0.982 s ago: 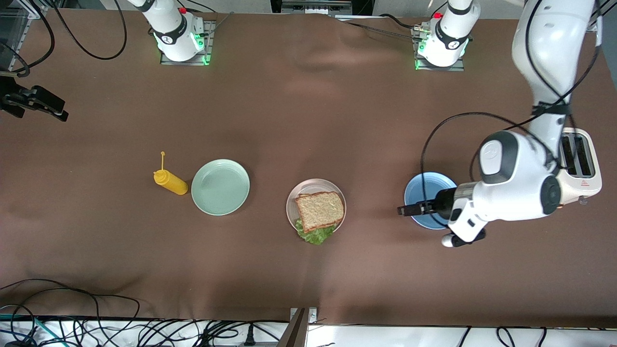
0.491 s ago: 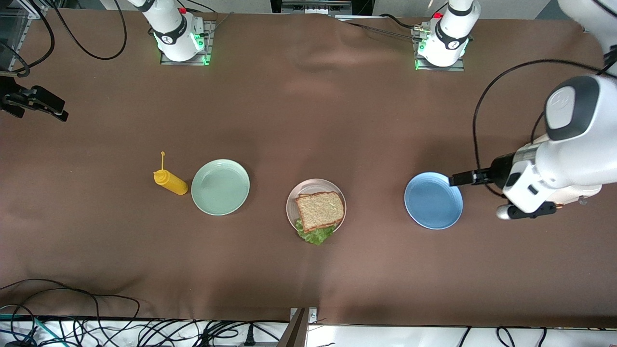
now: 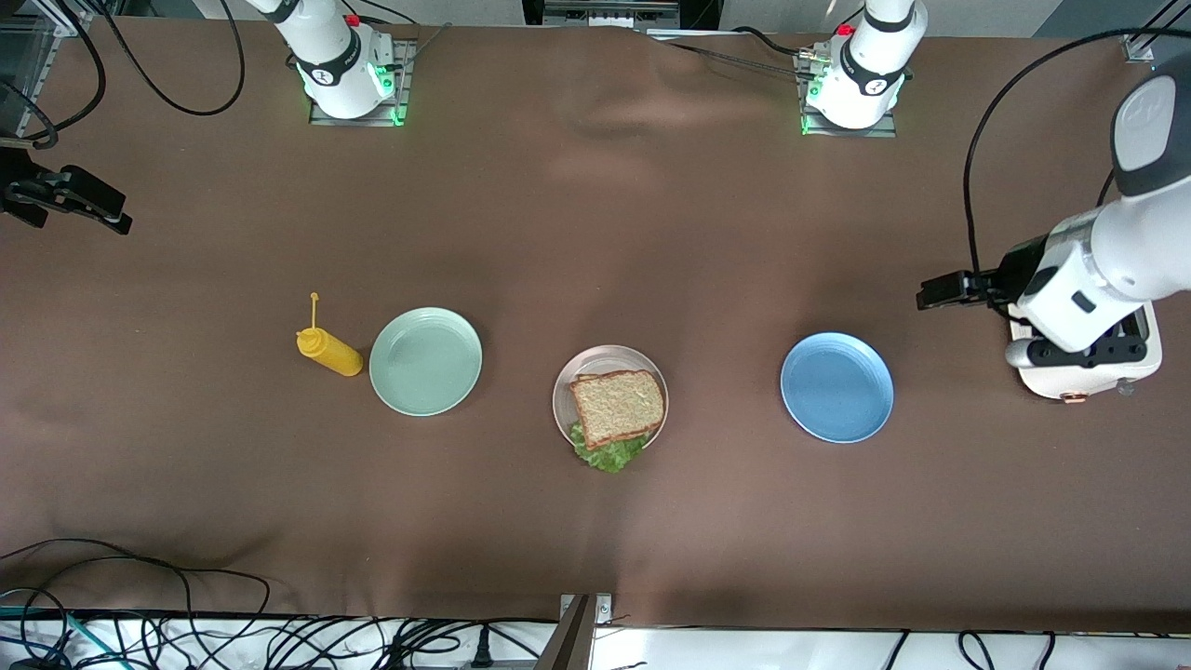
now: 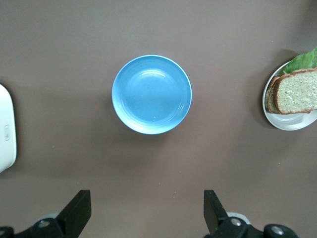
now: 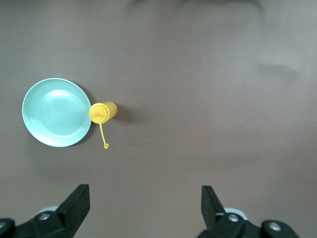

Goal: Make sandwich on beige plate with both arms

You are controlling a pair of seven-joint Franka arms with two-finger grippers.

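Observation:
The sandwich (image 3: 619, 407) lies on the beige plate (image 3: 606, 357) in the middle of the table: a brown speckled bread slice on top, and green lettuce (image 3: 609, 454) sticking out at the edge nearer the front camera. It also shows in the left wrist view (image 4: 295, 91) on the plate (image 4: 290, 121). My left gripper (image 3: 933, 292) is open and empty (image 4: 146, 215), up in the air over bare cloth between the blue plate and the toaster. My right gripper (image 3: 110, 212) is open and empty (image 5: 144, 213) and waits high over the right arm's end of the table.
A blue plate (image 3: 837, 388) lies beside the beige plate toward the left arm's end. A white toaster (image 3: 1089, 377) sits partly under the left arm. A mint green plate (image 3: 425, 361) and a yellow mustard bottle (image 3: 330, 352) lie toward the right arm's end.
My left gripper has drawn back from over the blue plate toward the toaster and the left arm's end of the table. The sandwich, plates and right arm have not moved.

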